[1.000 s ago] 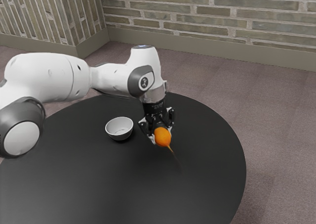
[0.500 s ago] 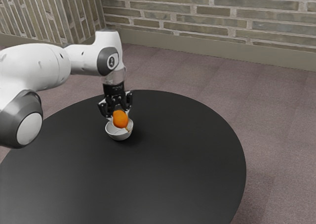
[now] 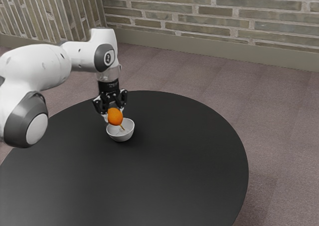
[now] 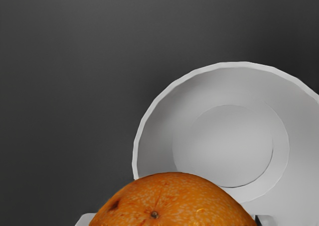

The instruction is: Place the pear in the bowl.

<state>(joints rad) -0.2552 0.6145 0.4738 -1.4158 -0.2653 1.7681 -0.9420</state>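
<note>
Speckled orange pear, held above the table, near a white, upright bowl

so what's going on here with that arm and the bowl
A robot arm is holding an orange-coloured pear in its end effector, up by the rim of a white bowl on a round black table. The pear looks off to one side of the bowl's middle, and it hasn't been let go.

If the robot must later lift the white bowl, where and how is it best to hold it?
I would come from straight above and pinch the rim on the exterior view's right, with the fingers one inside, one outside. The bowl stands upright, its mouth open and its rim thin; the held pear is nearer the opposite side.
</note>
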